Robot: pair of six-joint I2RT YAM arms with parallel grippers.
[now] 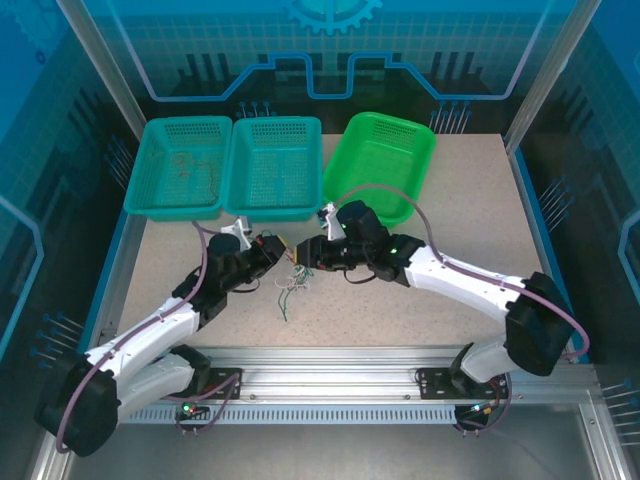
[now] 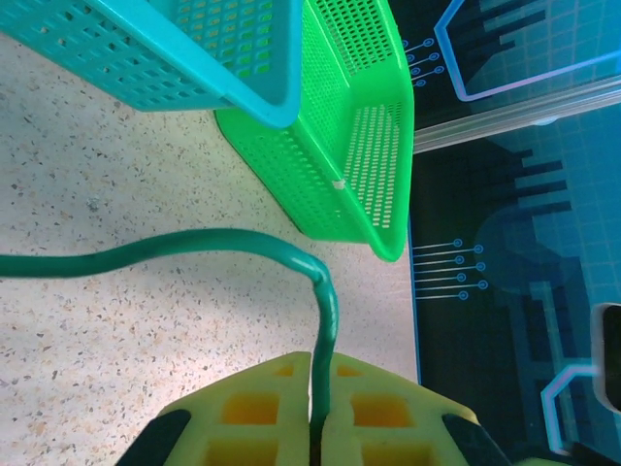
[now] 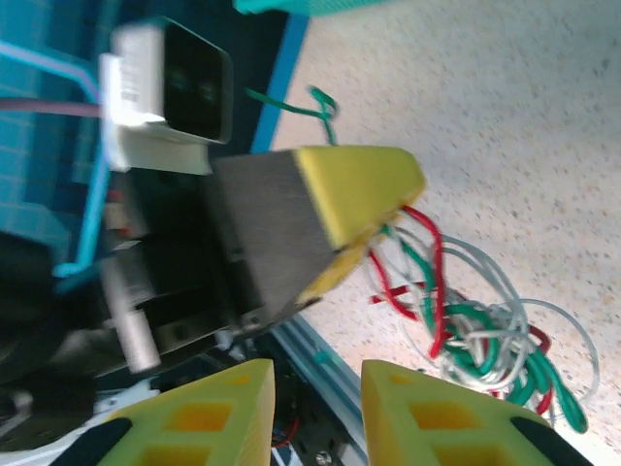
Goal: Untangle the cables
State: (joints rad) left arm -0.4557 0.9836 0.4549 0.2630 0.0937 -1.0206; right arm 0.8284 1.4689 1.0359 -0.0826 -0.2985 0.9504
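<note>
The left gripper has its yellow foam fingers squeezed together on one dark green cable. That cable bends away toward 9 o'clock over the speckled table. The right gripper has its fingers spread apart, with nothing between them. Seen from above, both grippers almost meet mid-table. The tangle of thin red, white and green cables lies just at 6 o'clock from them. Two teal plastic baskets and a bright green plastic basket sit at 12 o'clock.
</note>
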